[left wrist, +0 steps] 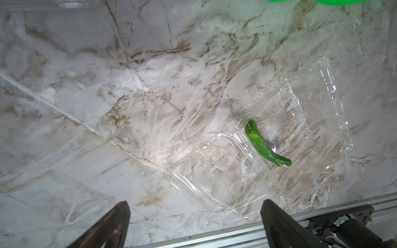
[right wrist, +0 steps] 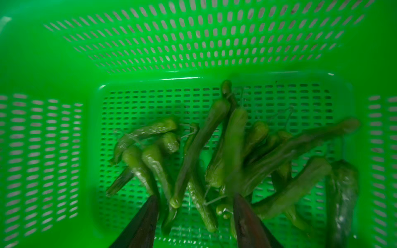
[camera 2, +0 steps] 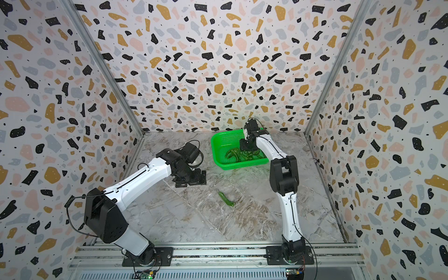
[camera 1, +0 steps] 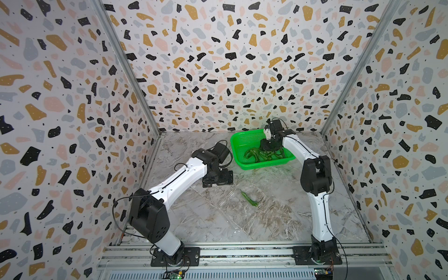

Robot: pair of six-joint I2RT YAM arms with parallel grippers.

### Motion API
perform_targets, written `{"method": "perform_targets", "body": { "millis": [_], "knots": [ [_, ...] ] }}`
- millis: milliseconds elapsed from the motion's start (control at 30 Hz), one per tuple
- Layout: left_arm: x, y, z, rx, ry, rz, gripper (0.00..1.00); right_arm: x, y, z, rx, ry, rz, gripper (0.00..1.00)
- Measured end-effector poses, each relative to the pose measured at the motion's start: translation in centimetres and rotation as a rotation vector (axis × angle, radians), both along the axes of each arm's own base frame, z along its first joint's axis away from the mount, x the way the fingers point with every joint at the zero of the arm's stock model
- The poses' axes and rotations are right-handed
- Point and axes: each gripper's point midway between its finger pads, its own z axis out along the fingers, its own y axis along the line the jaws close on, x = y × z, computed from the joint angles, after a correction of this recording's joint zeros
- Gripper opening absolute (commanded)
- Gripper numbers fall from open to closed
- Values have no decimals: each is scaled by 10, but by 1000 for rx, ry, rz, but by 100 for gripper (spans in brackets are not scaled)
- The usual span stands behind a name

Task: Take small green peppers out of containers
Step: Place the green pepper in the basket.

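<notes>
An open clear container (left wrist: 217,171) lies flat on the marble table with one small green pepper (left wrist: 264,146) on it; both top views show that pepper (camera 1: 249,199) (camera 2: 226,199) mid-table. My left gripper (left wrist: 194,207) hovers open and apart from the container, nothing between its fingers. Several more peppers (right wrist: 199,146) lie heaped in the green basket (right wrist: 193,43), some blurred. My right gripper (right wrist: 195,200) hangs open just above that heap, inside the basket (camera 1: 236,148), and grips none of them.
The green perforated basket (camera 2: 215,152) stands at the back, right of centre, with my right arm reaching in over its right wall. An aluminium rail (left wrist: 214,234) runs along the table's front edge. Patterned walls close in three sides.
</notes>
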Motion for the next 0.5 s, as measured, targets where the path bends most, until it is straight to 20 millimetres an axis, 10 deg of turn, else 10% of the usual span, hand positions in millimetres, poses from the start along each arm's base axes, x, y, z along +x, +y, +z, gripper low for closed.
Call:
{"method": "perform_targets", "body": {
  "millis": [133, 367, 500],
  "knots": [
    [-8, 7, 3, -2, -11, 12, 96, -51, -7, 9, 9, 69, 33, 61],
    [-13, 9, -6, 3, 10, 30, 96, -156, -14, 107, 106, -65, 113, 59],
    [-10, 6, -10, 2, 13, 28, 96, -213, -12, 88, 123, -26, 165, 58]
  ]
}}
